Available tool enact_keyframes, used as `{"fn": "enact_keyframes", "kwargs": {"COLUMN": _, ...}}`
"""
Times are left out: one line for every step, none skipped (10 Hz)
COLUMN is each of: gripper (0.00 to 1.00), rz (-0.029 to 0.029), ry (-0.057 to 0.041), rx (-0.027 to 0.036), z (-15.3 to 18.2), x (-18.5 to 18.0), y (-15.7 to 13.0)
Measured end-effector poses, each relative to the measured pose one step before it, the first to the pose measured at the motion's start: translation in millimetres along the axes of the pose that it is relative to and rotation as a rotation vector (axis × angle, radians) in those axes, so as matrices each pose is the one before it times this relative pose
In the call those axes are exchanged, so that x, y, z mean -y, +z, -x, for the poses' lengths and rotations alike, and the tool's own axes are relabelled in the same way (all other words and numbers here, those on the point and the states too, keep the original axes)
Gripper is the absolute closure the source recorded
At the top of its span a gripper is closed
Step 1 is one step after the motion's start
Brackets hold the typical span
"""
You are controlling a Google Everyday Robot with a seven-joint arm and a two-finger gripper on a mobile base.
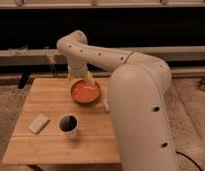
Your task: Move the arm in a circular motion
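- Hand of thick cream-white tubular robot arm hangs above wooden desk; its grip cannot be told.
- Round orange bowl just below hand; white cup farther off.

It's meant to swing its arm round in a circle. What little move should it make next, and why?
Probably a gentle sideways arc of the arm, without dropping lower. The claw hangs at the far rim of the orange bowl on the table, with the cup nearer the front, so dipping could knock something.
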Motion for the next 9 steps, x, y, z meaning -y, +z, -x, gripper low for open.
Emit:
{"fn": "enact_keyframes", "kwargs": {"gripper": 0.2, "rz": 0.00182, "ry": -0.00485, "rx": 0.00028, "z": 3.38, "x": 1.7, "y": -0.97}}
{"fn": "enact_keyframes", "kwargs": {"gripper": 0.2, "rz": 0.00412, "ry": -0.00501, "rx": -0.00034, "z": 6.64, "x": 5.13, "y": -1.05}}
{"fn": "enact_keyframes", "kwargs": {"gripper": 0.2, "rz": -0.00124, "ry": -0.00899, "rx": 0.00095, "z": 8.37, "x": 9.12, "y": -1.23}}
{"fn": "enact_keyframes", "kwargs": {"gripper": 0.2, "rz": -0.0012, "ry": -0.0032, "rx": 0.00022, "z": 1.97, "x": 2.03, "y": -0.5}}
{"fn": "enact_keyframes", "kwargs": {"gripper": 0.2, "rz": 0.00172, "ry": 0.00019, "rx": -0.00186, "z": -1.22, "x": 0.33, "y": -1.3}}
{"fn": "enact_keyframes", "kwargs": {"gripper": 0.2, "rz": 0.01067, "ry": -0.01018, "rx": 0.00003, "z": 1.54, "x": 4.05, "y": 0.03}}
{"fn": "enact_keyframes", "kwargs": {"gripper": 0.2, "rz": -0.00002, "ry": -0.01155, "rx": 0.00258, "z": 8.04, "x": 10.25, "y": -1.2}}
{"fn": "enact_keyframes", "kwargs": {"gripper": 0.2, "rz": -0.00544, "ry": -0.00219, "rx": 0.00417, "z": 9.39, "x": 6.58, "y": -0.99}}
{"fn": "enact_keyframes", "kwargs": {"gripper": 0.2, "rz": 0.00395, "ry": 0.00716, "rx": -0.00279, "z": 6.36, "x": -3.61, "y": -1.44}}
